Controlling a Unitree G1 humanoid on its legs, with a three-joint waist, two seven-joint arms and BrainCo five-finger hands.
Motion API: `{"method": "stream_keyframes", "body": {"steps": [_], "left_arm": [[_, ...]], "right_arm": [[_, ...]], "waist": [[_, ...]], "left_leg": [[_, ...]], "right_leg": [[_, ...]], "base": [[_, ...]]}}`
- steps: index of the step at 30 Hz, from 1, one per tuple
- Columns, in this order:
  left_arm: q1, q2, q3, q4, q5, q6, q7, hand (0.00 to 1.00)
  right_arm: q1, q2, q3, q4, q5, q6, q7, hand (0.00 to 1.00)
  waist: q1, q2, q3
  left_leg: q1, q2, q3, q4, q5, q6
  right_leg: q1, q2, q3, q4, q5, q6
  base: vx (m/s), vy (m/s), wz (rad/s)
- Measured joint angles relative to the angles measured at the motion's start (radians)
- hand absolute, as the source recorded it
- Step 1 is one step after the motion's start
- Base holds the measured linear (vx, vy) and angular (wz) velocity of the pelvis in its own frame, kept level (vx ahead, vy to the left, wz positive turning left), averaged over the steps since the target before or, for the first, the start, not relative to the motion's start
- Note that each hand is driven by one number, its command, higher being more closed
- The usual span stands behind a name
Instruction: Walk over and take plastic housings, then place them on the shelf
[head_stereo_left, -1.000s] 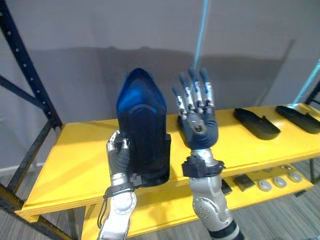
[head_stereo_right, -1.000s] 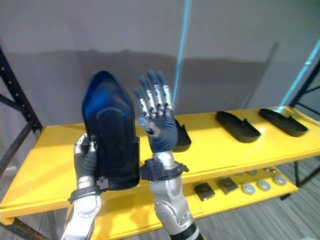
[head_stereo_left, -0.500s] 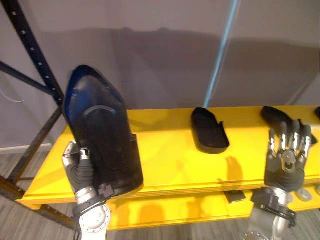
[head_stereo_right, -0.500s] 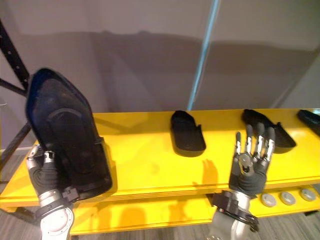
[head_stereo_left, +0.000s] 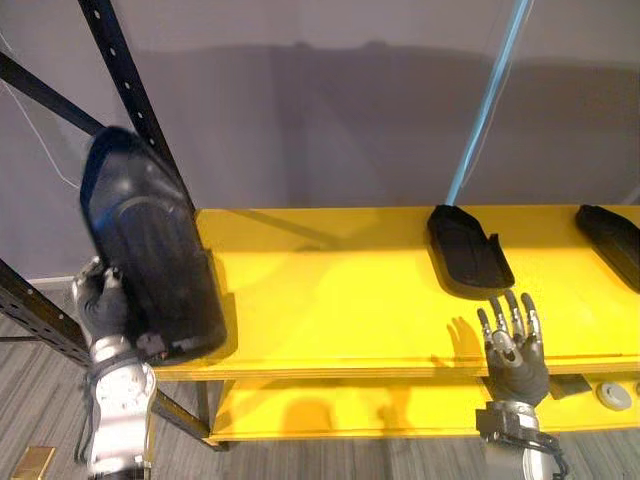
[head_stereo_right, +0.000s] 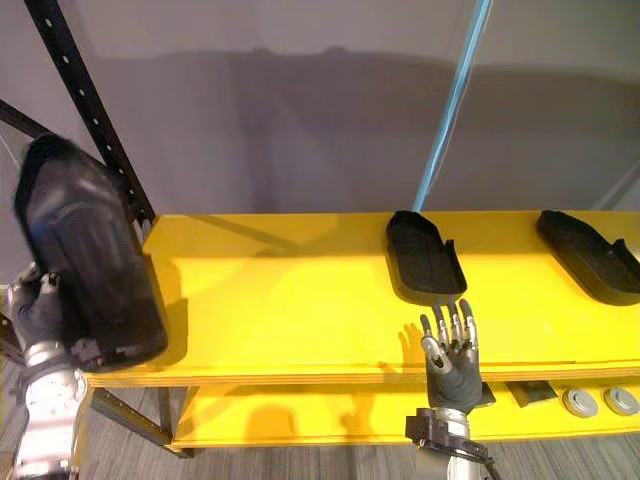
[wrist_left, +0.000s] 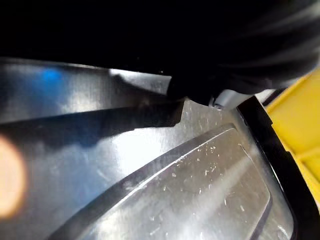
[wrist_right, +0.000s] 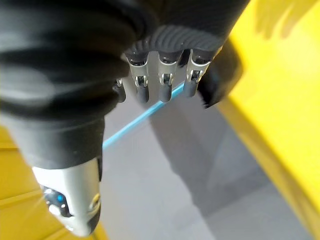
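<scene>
**Setting the carried housing down on the shelf's bare left stretch**

The left robot hand (head_stereo_left: 100, 310) is closed on the near left edge of the held housing (head_stereo_left: 150, 260). This dark, glossy shell stands upright, its tapered end up and its base hanging just over the near left corner of the yellow shelf (head_stereo_left: 330, 300). The left wrist view shows the shell's scuffed surface pressed right up to the camera. The right robot hand (head_stereo_left: 512, 350) is empty, its fingers straight and spread, raised in front of the shelf's near edge, well right of the load.

Three housings already lie flat on the shelf, two of them in view now: the middle housing (head_stereo_left: 468, 260) and, further right, the right housing (head_stereo_left: 612, 240), both toward the far side. A wide bare stretch lies between the held piece and the middle one, so the task looks partly done, and placing is the step in hand.

To do it well, I would carry the shell rightward and away from the black rack upright (head_stereo_left: 128, 100) that slants just behind it, then tip it over until it lies flat like the others. The base should meet the boards before the grip loosens, because a tall shell let go upright near the edge could topple off. Lining it up with the row, well apart from the middle housing, would leave room for more. The right robot hand could steady the free edge during the tilt. The lower shelf (head_stereo_left: 350, 410) is best left untouched.
</scene>
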Motion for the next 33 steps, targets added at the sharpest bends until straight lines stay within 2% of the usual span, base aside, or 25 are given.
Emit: {"method": "stream_keyframes", "body": {"steps": [3, 8, 11, 12, 15, 19, 22, 26, 33], "left_arm": [[-0.114, 0.042, -0.054, 0.056, -0.09, 0.0, -0.035, 1.0], [-0.12, 0.042, -0.065, 0.056, -0.181, 0.0, -0.062, 1.0], [-0.113, 0.034, -0.088, 0.059, -0.239, 0.0, -0.083, 1.0], [-0.112, 0.027, -0.095, 0.074, -0.264, 0.002, -0.099, 1.0], [-0.121, 0.018, -0.106, 0.141, -0.304, 0.029, -0.117, 1.0], [-0.149, 0.014, -0.168, 0.224, -0.307, 0.081, -0.149, 1.0], [-0.168, 0.014, -0.173, 0.224, -0.305, 0.098, -0.158, 1.0], [-0.213, 0.016, -0.172, 0.224, -0.292, 0.11, -0.158, 1.0], [-0.291, 0.068, -0.172, 0.246, -0.198, 0.128, -0.156, 1.0]], "right_arm": [[-0.013, -0.001, 0.029, 0.005, -0.027, 0.012, 0.006, 0.0], [-0.011, 0.0, 0.054, 0.038, -0.048, 0.021, 0.004, 0.0], [-0.012, 0.0, 0.065, 0.04, -0.069, 0.03, 0.004, 0.0], [-0.013, 0.0, 0.073, 0.04, -0.072, 0.037, 0.004, 0.0], [-0.021, -0.006, 0.082, 0.04, -0.073, 0.047, 0.005, 0.0], [-0.025, -0.046, 0.074, 0.039, -0.073, 0.059, 0.005, 0.0], [-0.048, -0.044, 0.061, 0.039, -0.087, 0.06, 0.003, 0.0], [-0.048, -0.034, 0.062, 0.038, -0.111, 0.06, 0.002, 0.0], [-0.045, -0.018, 0.063, 0.025, -0.113, 0.059, 0.002, 0.0]], "waist": [[-0.014, -0.005, 0.033], [-0.045, -0.007, 0.036], [-0.044, -0.013, 0.045], [-0.042, -0.014, 0.05], [-0.049, -0.011, 0.059], [-0.061, -0.001, 0.079], [-0.064, 0.01, 0.111], [-0.056, 0.012, 0.137], [-0.056, 0.012, 0.174]], "left_leg": [[-0.013, 0.006, 0.028, -0.029, 0.024, 0.008], [-0.012, 0.016, 0.073, -0.029, 0.023, 0.006], [0.015, 0.036, 0.097, -0.005, -0.001, -0.015], [0.015, 0.05, 0.102, 0.037, -0.029, -0.02], [0.005, 0.075, 0.101, 0.094, -0.056, -0.034], [-0.029, 0.084, 0.06, 0.092, -0.038, -0.039], [-0.045, 0.081, 0.051, 0.059, -0.007, -0.036], [-0.05, 0.077, 0.048, 0.013, 0.024, -0.036], [-0.066, 0.077, 0.045, 0.012, 0.027, -0.037]], "right_leg": [[-0.041, 0.01, 0.033, 0.001, 0.016, 0.013], [-0.058, 0.023, 0.085, -0.017, 0.03, 0.024], [-0.033, 0.039, 0.114, -0.021, 0.032, 0.026], [-0.017, 0.046, 0.126, -0.024, 0.032, 0.026], [0.004, 0.062, 0.13, -0.04, 0.031, 0.025], [-0.018, 0.076, 0.094, -0.027, 0.025, 0.013], [-0.053, 0.076, 0.084, -0.008, 0.023, 0.01], [-0.081, 0.076, 0.081, 0.002, 0.022, 0.008], [-0.1, 0.076, 0.08, 0.009, 0.019, 0.004]], "base": [[-0.02, 0.003, -0.24], [0.03, 0.003, -0.36], [0.04, -0.037, -0.3], [0.01, -0.054, -0.23], [-0.03, -0.09, -0.05], [-0.05, -0.062, 0.24], [-0.05, -0.013, 0.11], [-0.02, 0.001, 0.03], [0.0, 0.0, 0.0]]}}
